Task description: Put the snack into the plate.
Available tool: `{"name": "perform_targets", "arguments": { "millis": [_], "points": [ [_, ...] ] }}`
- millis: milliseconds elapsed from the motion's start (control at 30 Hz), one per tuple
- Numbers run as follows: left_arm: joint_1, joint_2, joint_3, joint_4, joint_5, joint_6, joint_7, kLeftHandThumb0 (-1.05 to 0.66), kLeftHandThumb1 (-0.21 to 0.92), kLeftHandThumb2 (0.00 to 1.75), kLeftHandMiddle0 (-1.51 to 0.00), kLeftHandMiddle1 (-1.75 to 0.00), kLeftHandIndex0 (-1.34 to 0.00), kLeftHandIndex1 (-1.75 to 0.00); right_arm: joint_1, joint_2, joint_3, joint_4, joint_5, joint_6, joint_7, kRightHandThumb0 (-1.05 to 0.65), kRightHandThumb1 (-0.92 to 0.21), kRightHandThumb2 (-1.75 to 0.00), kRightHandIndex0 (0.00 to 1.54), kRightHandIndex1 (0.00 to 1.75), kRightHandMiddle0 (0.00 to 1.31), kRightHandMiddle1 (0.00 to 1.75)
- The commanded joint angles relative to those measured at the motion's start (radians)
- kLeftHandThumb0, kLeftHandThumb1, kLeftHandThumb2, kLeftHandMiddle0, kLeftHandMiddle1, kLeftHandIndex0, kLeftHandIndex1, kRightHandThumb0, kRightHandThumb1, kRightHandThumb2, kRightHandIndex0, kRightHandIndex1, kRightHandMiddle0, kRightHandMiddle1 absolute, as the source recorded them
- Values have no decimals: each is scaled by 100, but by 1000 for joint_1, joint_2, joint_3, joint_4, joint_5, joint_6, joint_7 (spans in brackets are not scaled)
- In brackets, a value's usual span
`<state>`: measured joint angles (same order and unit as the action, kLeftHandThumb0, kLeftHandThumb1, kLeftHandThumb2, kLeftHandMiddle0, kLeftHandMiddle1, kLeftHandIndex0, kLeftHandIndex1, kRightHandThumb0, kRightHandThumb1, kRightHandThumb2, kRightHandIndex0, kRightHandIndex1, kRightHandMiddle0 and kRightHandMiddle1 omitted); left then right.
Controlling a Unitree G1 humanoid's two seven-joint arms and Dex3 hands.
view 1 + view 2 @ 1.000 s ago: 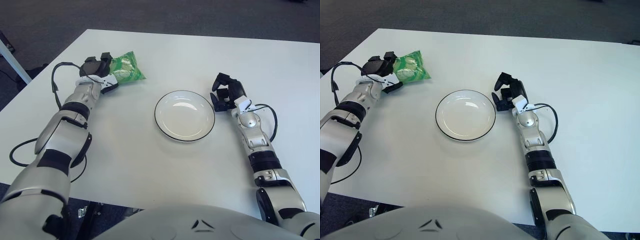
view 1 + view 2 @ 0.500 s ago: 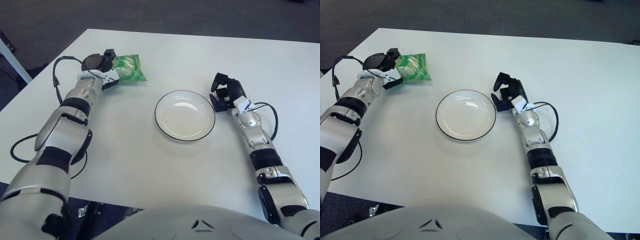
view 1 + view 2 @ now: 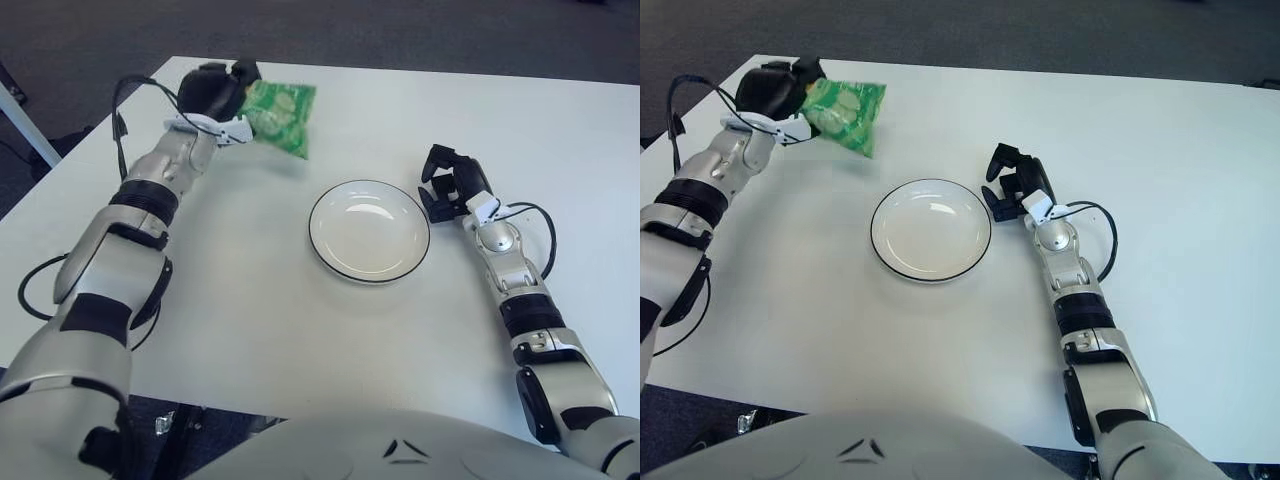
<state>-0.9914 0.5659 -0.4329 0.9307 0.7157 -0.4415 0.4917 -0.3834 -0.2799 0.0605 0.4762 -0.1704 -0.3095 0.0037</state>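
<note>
Green snack (image 3: 281, 114) hangs gripped in the left hand (image 3: 215, 93); carrying step, needing travel over the plate (image 3: 369, 231). Right hand (image 3: 452, 186), curled and empty, shows beside the plate's right.

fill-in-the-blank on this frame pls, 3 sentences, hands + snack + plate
The green snack bag is held by the robot's ____ hand.
The white plate holds ____.
The right hand shows just to the ____ of the plate, holding nothing.

Missing words: left; nothing; right
</note>
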Motion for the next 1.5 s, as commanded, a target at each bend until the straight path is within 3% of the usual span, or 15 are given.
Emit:
{"name": "perform_targets", "arguments": {
  "millis": [0, 233, 733, 1100, 1233, 1467],
  "points": [
    [14, 29, 28, -92, 0, -12, -7, 0, 4, 159, -87, -159, -60, -175, 65, -3, 11, 72, -15, 59, 23, -52, -23, -143, 135, 175, 69, 175],
    [58, 37, 67, -259, -2, 1, -56, 0, 5, 157, -86, -159, -59, -175, 62, -1, 9, 76, -14, 56, 24, -52, -23, -143, 135, 175, 69, 175],
    [115, -4, 117, -424, -23, -45, -90, 0, 2, 162, -88, -160, -61, -175, 65, -1, 14, 69, -27, 61, 11, -52, -22, -143, 135, 175, 69, 175],
    [187, -40, 169, -607, -124, -49, -248, 0, 2, 162, -86, -165, -60, -175, 67, -10, 22, 67, -39, 49, 7, -52, -22, -144, 135, 175, 70, 175],
    [206, -57, 183, -639, -169, -75, -293, 0, 3, 162, -85, -166, -60, -175, 66, -13, 26, 68, -42, 48, 4, -53, -22, -144, 136, 175, 70, 175],
    [212, -70, 168, -664, -118, -126, -293, 0, 3, 162, -85, -168, -59, -175, 66, -14, 29, 65, -43, 54, 3, -53, -22, -144, 136, 175, 70, 175]
  ]
}}
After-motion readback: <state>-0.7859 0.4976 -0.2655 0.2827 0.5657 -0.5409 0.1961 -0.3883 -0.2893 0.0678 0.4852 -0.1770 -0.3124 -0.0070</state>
